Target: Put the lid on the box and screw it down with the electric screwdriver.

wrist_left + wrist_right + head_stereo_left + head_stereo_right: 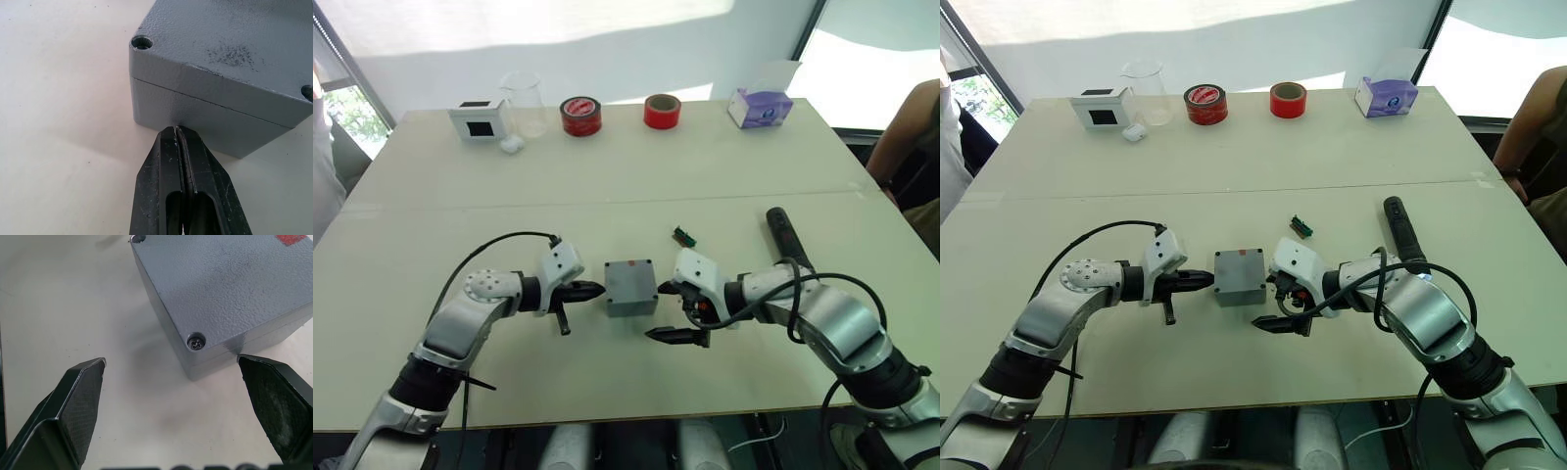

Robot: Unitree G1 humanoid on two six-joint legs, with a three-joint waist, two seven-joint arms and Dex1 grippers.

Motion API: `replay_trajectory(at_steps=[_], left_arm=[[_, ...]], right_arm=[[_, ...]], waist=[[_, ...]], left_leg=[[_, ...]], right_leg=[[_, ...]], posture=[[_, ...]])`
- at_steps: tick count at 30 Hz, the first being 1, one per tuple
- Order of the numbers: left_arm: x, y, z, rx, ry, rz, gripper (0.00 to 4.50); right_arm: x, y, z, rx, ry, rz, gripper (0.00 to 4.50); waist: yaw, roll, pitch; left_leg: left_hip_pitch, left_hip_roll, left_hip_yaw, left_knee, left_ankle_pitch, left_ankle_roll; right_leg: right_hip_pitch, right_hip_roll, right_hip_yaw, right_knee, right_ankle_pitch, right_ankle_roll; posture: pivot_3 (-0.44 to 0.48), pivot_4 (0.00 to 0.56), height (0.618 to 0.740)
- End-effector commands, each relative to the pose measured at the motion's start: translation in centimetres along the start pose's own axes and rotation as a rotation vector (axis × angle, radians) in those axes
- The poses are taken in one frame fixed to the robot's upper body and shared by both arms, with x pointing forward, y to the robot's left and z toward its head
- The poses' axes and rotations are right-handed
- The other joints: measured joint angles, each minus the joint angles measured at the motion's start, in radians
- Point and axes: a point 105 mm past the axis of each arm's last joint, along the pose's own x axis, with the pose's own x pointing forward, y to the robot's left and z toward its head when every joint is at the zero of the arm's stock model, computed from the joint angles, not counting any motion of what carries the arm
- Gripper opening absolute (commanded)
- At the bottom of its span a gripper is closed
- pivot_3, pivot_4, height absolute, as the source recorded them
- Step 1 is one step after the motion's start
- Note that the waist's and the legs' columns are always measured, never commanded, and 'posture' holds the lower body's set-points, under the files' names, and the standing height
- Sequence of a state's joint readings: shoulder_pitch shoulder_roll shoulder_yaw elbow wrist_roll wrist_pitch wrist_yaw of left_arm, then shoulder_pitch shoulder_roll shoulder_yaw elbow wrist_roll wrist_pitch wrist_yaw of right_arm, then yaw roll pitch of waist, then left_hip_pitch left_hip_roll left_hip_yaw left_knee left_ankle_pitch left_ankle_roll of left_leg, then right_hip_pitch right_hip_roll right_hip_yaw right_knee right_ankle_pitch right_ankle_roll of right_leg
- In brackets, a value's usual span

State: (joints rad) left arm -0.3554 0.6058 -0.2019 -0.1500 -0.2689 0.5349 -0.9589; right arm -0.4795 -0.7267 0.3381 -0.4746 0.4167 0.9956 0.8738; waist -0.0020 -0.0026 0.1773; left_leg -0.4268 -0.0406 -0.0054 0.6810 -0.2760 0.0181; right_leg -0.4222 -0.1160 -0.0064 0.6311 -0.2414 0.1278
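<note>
a pale beige table (pixel 724 176) stands before a white wall (pixel 607 49), with bright windows (pixel 876 59) at both sides.

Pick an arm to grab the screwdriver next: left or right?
Right, probably. The screwdriver lies on the robot's right side of the table, beside the right arm, and the right tool is open. The left tool is shut, against the box, with the lid already on.
</note>
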Motion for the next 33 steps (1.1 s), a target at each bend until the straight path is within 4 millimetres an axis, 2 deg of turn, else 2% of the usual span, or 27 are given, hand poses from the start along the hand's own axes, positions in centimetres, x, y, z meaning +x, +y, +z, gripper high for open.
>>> replay_trajectory(at_steps=[1, 8, 12, 15, 18, 21, 23, 26, 29, 31, 32, 33], left_arm=[[-0.1, 0.0, 1.4, 0.05, -0.047, 0.0, 0.0], [-0.3, 0.1, 1.4, 0.06, -0.039, 0.002, 0.0], [-1.5, 0.6, 1.4, 0.047, -0.039, 0.024, 0.0], [-3.0, 1.1, 2.5, -0.023, -0.096, 0.039, 0.0], [-3.8, 1.2, 3.3, -0.064, -0.132, 0.046, 0.0], [-4.4, 1.1, 4.0, -0.087, -0.164, 0.041, 0.0], [-4.6, 0.7, 4.8, -0.089, -0.184, 0.035, 0.0], [-4.6, 0.4, 5.1, -0.084, -0.182, 0.033, 0.0], [-4.5, 0.2, 5.1, -0.088, -0.182, 0.038, 0.0], [-4.5, 0.2, 5.1, -0.091, -0.181, 0.041, 0.0], [-4.5, 0.2, 5.1, -0.092, -0.18, 0.042, 0.0], [-4.6, 0.2, 5.0, -0.093, -0.179, 0.043, 0.0]], right_arm=[[-0.3, 0.4, 1.4, -0.048, -0.051, 0.006, 4.44], [-1.1, -0.1, 1.4, -0.031, -0.065, -0.032, 4.44], [-3.5, -1.8, 2.0, -0.022, -0.115, -0.132, 4.44], [-6.0, -3.7, 3.0, -0.009, -0.228, -0.24, 4.44], [-7.0, -4.9, 2.8, 0.014, -0.258, -0.298, 4.44], [-7.3, -7.2, 2.1, 0.054, -0.27, -0.386, 4.44], [-6.4, -10.1, 0.6, 0.125, -0.264, -0.483, 4.44], [-5.0, -11.5, -0.4, 0.147, -0.265, -0.503, 4.44], [-4.2, -12.6, -1.0, 0.148, -0.271, -0.53, 3.81], [-3.9, -13.0, -1.1, 0.15, -0.274, -0.538, 3.09], [-3.8, -13.1, -1.2, 0.148, -0.275, -0.537, 2.9], [-3.7, -13.3, -1.2, 0.148, -0.275, -0.541, 2.46]], waist=[[0.001, 0.0, 0.0], [0.007, 0.0, 0.0], [0.013, 0.0, 0.0], [0.014, 0.0, 0.0], [0.013, 0.0, 0.0], [0.012, 0.0, 0.0], [0.009, 0.0, 0.0], [0.008, 0.0, 0.0], [0.008, 0.0, 0.0], [0.007, 0.0, 0.0], [0.008, 0.0, 0.0], [0.007, 0.0, 0.0]], left_leg=[[0.0, 0.0, 0.0, 0.0, 0.0, 0.0], [0.0, 0.0, 0.0, 0.0, 0.0, 0.0], [0.0, 0.0, 0.0, 0.001, 0.0, 0.0], [0.0, 0.0, 0.0, 0.001, 0.0, 0.0], [0.0, 0.0, 0.0, 0.001, 0.0, 0.0], [0.0, 0.0, 0.0, 0.001, 0.0, 0.0], [0.0, 0.0, 0.0, 0.001, 0.0, 0.0], [0.001, 0.0, 0.001, 0.001, 0.0, 0.0], [0.0, 0.0, 0.001, 0.0, 0.002, -0.003], [0.0, 0.0, 0.001, 0.0, 0.003, -0.005], [0.0, 0.0, 0.001, 0.0, 0.003, -0.005], [0.0, 0.0, 0.001, 0.0, 0.003, -0.005]], right_leg=[[0.0, 0.0, 0.0, 0.0, 0.0, 0.0], [0.0, 0.0, 0.0, 0.0, 0.0, 0.0], [0.0, 0.0, 0.0, 0.0, 0.0, 0.0], [0.0, 0.0, 0.0, 0.0, 0.0, 0.0], [0.0, 0.0, 0.0, 0.0, 0.0, 0.0], [0.001, 0.0, 0.0, 0.0, 0.0, 0.0], [0.001, 0.0, 0.0, 0.0, 0.0, 0.0], [0.001, 0.0, 0.0, 0.0, 0.0, 0.0], [0.0, 0.0, 0.0, 0.0, 0.0, 0.0], [0.0, 0.0, 0.0, 0.0, 0.0, 0.0], [0.0, 0.0, 0.0, 0.0, 0.0, 0.0], [0.0, 0.0, 0.0, 0.0, 0.0, 0.0]], posture=[[0.0, 0.15, 0.74], [0.0, 0.15, 0.74], [0.0, 0.15, 0.74], [0.0, 0.15, 0.74], [0.0, 0.15, 0.74], [0.0, 0.15, 0.74], [0.0, 0.15, 0.74], [0.0, 0.15, 0.74], [0.0, 0.15, 0.74], [0.0, 0.15, 0.74], [0.0, 0.15, 0.74], [0.0, 0.15, 0.74]])
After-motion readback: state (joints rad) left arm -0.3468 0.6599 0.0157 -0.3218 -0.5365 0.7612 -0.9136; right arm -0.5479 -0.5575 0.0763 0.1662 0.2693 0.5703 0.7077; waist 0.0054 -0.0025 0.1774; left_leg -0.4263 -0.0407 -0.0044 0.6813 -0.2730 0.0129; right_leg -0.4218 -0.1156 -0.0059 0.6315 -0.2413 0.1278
